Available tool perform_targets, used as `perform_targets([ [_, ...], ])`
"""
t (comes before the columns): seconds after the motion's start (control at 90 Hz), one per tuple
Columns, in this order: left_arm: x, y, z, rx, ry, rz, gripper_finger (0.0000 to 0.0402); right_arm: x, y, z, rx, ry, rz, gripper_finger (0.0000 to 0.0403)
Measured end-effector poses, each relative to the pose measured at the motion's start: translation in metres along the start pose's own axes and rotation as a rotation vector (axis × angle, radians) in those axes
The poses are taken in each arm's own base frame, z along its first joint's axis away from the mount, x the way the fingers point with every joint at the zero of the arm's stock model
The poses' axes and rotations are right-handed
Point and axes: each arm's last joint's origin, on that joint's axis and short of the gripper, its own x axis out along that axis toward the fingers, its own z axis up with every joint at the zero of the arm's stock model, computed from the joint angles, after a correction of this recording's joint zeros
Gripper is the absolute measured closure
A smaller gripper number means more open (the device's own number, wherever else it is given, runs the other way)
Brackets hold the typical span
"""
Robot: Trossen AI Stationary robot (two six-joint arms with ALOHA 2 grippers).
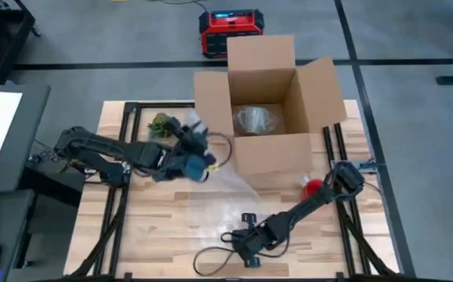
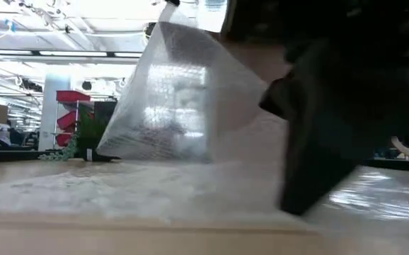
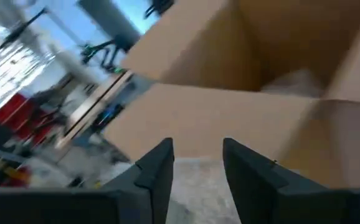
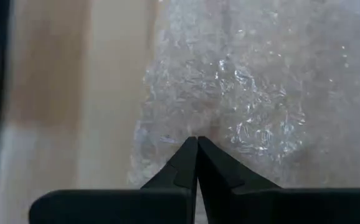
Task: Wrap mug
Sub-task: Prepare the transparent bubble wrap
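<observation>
Lifting 1 corner of the bubble wrap, the left gripper hangs beside the box, fingers parted. The right gripper, clenched, presses the sheet's near edge. The mug sits inside the box; probably fragile, best gripped by its rim.

High view: slanting down over whole table. Low view: table-top height, level, close behind bubble wrap. Left wrist: close, facing cardboard box. Right wrist: near wrap; shared with low view.
</observation>
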Motion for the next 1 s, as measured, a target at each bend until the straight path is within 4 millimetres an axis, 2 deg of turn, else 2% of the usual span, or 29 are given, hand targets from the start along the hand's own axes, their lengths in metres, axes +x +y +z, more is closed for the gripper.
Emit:
perform_targets([
  [0.189,-0.043,-0.008,0.003,0.016,-0.099,-0.054,0.0283,-0.005,0.011,-0.005,-0.026,0.039,0.074,0.0403],
  [0.311,-0.058,-0.001,0.011,-0.022,-0.140,-0.010,0.0283,-0.005,0.011,-0.006,-0.022,0.046,0.083,0.0403],
  [0.367,-0.060,0.009,0.015,-0.056,-0.138,-0.027,0.0284,-0.005,0.011,-0.005,-0.021,0.043,0.084,0.0403],
  [0.467,-0.051,0.028,0.017,-0.100,-0.097,-0.044,0.0283,-0.005,0.011,-0.005,-0.021,0.042,0.085,0.0403],
  [0.633,-0.019,0.059,0.004,-0.135,0.048,-0.039,0.0280,-0.005,0.010,-0.005,-0.019,0.041,0.084,0.0403],
  [0.733,-0.011,0.069,-0.001,-0.152,0.128,-0.116,0.0280,-0.005,0.010,-0.005,-0.018,0.042,0.082,0.0403],
  [0.856,-0.022,0.057,-0.003,-0.099,0.190,-0.383,0.0279,-0.005,0.008,-0.004,-0.016,0.027,0.056,0.0403],
  [1.0,-0.059,0.016,-0.009,0.021,0.240,-0.719,0.0279,-0.005,0.006,-0.002,-0.012,0.011,0.030,0.0403],
])
